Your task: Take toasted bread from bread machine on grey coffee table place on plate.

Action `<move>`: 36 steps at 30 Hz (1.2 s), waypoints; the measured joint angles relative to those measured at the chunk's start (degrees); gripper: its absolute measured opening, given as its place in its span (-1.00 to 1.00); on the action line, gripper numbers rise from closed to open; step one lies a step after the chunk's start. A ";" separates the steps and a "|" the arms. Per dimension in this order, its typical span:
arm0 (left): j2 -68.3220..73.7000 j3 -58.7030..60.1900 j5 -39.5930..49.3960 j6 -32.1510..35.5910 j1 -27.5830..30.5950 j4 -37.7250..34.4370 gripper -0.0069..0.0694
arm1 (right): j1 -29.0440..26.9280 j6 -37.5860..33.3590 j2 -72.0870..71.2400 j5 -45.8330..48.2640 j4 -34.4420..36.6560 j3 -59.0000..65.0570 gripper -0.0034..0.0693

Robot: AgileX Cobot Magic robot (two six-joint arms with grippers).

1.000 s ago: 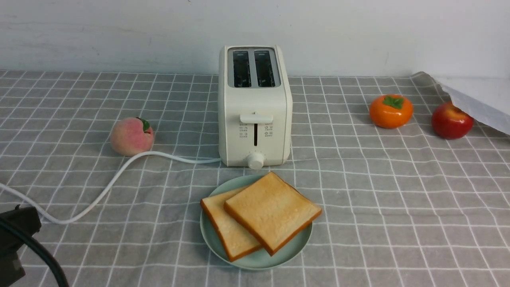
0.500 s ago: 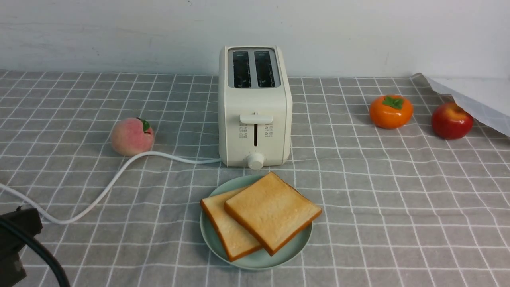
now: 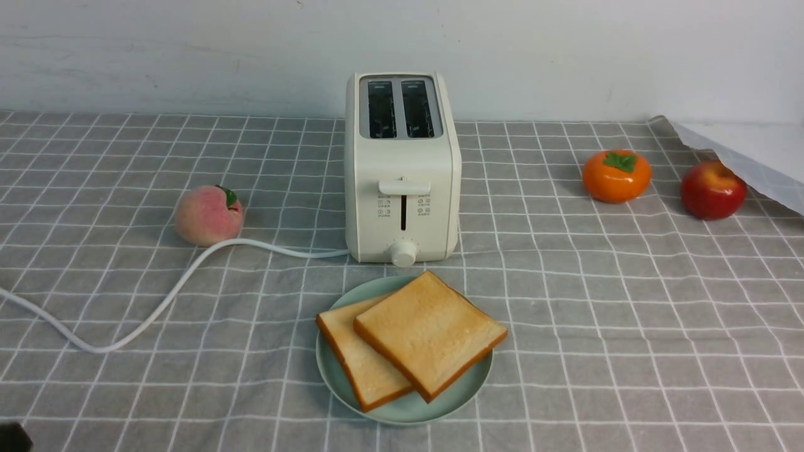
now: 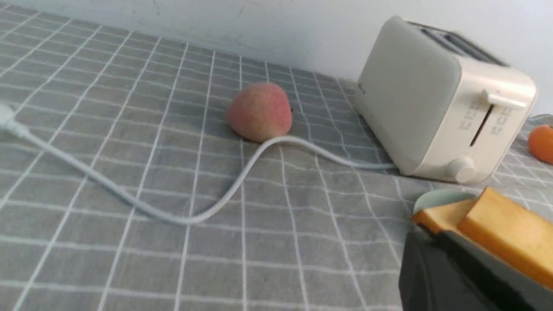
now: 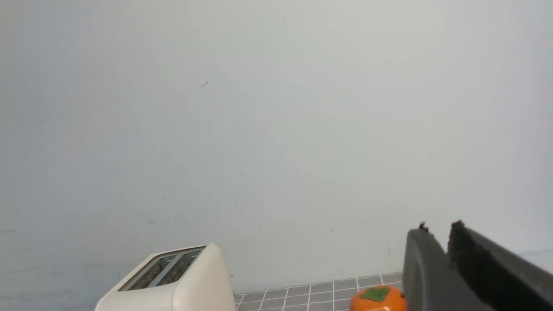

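Note:
The bread machine (image 3: pixel 402 169) stands at the back middle of the grey coffee table (image 3: pixel 628 314), both slots empty. It also shows in the left wrist view (image 4: pixel 432 103) and the right wrist view (image 5: pixel 173 285). In front of it the plate (image 3: pixel 402 415) holds two toasted bread slices, one (image 3: pixel 430 333) overlapping the other (image 3: pixel 358 364). My left gripper (image 4: pixel 425 235) is shut and empty, raised above the table at the near left. In the front view only a dark corner of that arm (image 3: pixel 12 439) shows. My right gripper (image 5: pixel 436 226) is shut, empty and raised, facing the wall.
A peach (image 3: pixel 208 215) lies left of the toaster, with the white cord (image 3: pixel 163 295) curving past it to the left edge. A persimmon (image 3: pixel 616 175) and a red apple (image 3: pixel 712 189) sit at the right, by a white sheet (image 3: pixel 754 150).
The left arm's dark part at the bottom left of the front view has drawn back down, almost out of the picture. The toast, plate and toaster have not moved.

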 joint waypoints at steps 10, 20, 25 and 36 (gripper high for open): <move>-0.76 1.47 8.26 -0.93 -0.06 1.47 -0.84 | 0.00 0.00 0.00 -0.02 0.00 0.00 -0.66; -0.76 1.47 8.40 -0.93 -0.06 1.61 -0.83 | 0.00 0.00 0.00 -0.02 0.00 0.00 -0.62; -0.76 1.47 8.40 -0.93 -0.06 1.61 -0.82 | 0.00 0.00 0.00 -0.02 0.00 0.00 -0.62; -0.76 1.47 8.40 -0.93 -0.06 1.66 -0.81 | -0.13 -3.28 0.00 5.41 -2.77 2.49 -0.59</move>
